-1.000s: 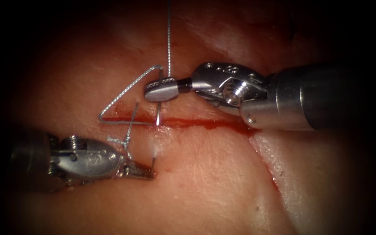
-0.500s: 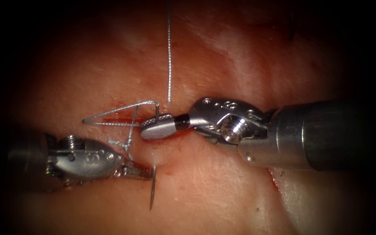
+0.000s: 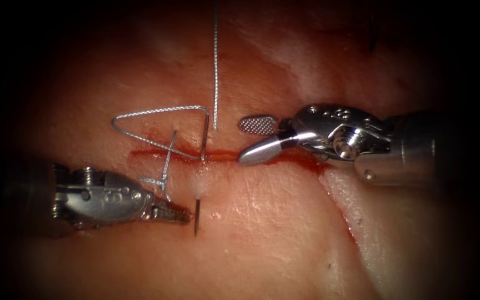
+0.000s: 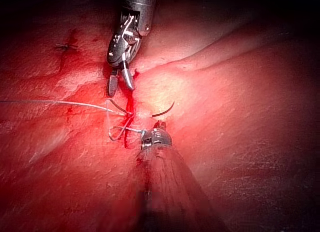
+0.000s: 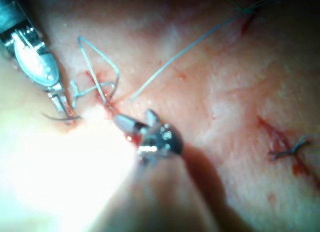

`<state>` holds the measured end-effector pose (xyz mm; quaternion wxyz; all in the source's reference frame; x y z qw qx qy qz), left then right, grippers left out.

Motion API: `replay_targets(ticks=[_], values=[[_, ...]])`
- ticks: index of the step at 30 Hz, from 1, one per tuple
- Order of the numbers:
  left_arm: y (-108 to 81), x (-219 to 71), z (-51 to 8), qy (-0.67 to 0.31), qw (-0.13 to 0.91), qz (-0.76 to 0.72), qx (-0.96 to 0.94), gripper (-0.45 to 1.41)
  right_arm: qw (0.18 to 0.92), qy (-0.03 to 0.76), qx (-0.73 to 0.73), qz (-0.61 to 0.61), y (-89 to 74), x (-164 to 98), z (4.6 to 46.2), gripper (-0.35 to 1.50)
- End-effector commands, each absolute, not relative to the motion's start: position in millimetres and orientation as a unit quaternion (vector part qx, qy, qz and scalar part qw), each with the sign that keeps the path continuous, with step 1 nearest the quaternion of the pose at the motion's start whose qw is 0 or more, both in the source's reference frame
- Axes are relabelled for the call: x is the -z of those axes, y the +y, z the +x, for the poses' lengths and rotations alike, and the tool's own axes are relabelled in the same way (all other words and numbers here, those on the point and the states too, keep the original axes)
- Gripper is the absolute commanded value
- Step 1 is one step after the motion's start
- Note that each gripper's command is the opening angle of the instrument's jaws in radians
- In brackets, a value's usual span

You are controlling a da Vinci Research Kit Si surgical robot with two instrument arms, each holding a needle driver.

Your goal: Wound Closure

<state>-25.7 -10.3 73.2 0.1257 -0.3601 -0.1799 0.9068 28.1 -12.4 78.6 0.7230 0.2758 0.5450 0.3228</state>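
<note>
The cut (image 3: 284, 157) runs across the tissue. The curved needle (image 3: 196, 218) is in the tissue. Its rear stands at the cut's far edge, and its point sticks out on the near side. My right tool (image 3: 249, 138) hangs open over the cut, just right of the needle's rear, and holds nothing. My left tool (image 3: 183, 215) has its tip right beside the point; I cannot tell whether it holds it. Grey thread (image 3: 156, 112) makes a triangular loop from the needle's rear, and one strand runs up. The needle's point (image 4: 165, 109) arcs beside the left tool (image 4: 159, 127).
A tied stitch with short cut ends (image 3: 161, 179) sits left of the needle. Red fluid (image 3: 306, 162) pools along the cut under the right tool. A pale tissue edge (image 3: 345, 216) runs down at the right. An older stitch (image 5: 289, 152) lies further off.
The right tool pushed the needle's rear down to the cut, then let go, opened wide and drew back right. The point came out further, then slipped back a little. The left tool shifted slightly left.
</note>
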Motion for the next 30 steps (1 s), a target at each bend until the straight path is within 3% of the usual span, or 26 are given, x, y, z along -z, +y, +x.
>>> replay_targets(ticks=[1,5,9,30], values=[[-10.5,-73.7,-26.2,-0.173,0.112,-0.372,-0.905,-0.06,0.727,0.543,-0.323,0.269,-11.9,-79.4,27.3,1.18],[-10.4,-72.9,-26.3,-0.152,0.087,-0.408,-0.896,0.17,0.729,0.544,-0.328,0.254,-12.0,-79.4,25.5,1.18],[-10.1,-71.5,-27.3,-0.138,0.083,-0.437,-0.885,0.26,0.728,0.543,-0.33,0.256,-12.4,-79.3,25.3,1.16],[-9.1,-72.3,-29.0,-0.131,0.087,-0.453,-0.877,0.14,0.73,0.544,-0.318,0.264,-14.3,-79.6,28.2,1.15]])
